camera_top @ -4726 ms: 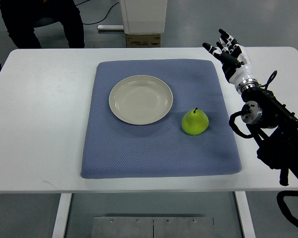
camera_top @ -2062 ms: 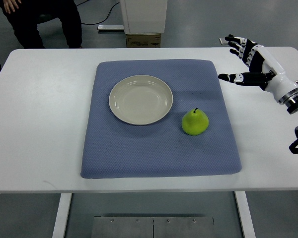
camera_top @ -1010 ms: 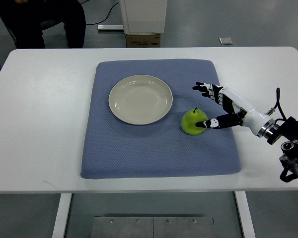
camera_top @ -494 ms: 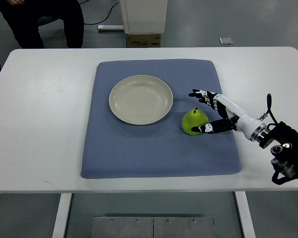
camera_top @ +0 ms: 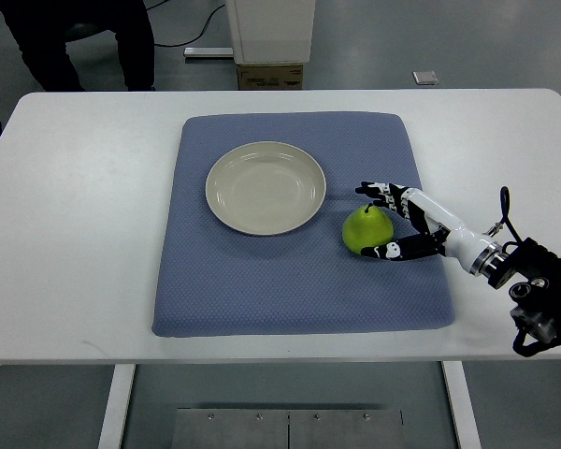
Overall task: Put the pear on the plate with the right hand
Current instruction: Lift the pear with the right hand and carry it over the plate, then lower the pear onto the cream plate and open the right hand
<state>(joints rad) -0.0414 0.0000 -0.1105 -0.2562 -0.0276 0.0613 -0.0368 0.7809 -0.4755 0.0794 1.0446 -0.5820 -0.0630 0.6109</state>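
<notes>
While the white table (camera_top: 75, 215) sits wide under everything, you've got the blue mat (camera_top: 290, 281) across its middle and the cream plate (camera_top: 265, 187) on the mat's far half, nothing on it yet. Over on the right, your right hand (camera_top: 393, 221) reaches in low from the near right. Its fingers (camera_top: 372, 190) are spread apart around the green pear (camera_top: 366, 228), with the upper ones arching past the stem side and the thumb tucked against the near side. That's a cradle, not a firm clamp, as far as I can judge. The pear stands stem up on the mat, just right and near of the plate, apart from its rim. Expect it to be light, rigid and smooth-skinned, so it may roll or squirt out of a loose pinch. Take it across the fat lower belly, thumb opposite fingers. The left arm is out of view.
</notes>
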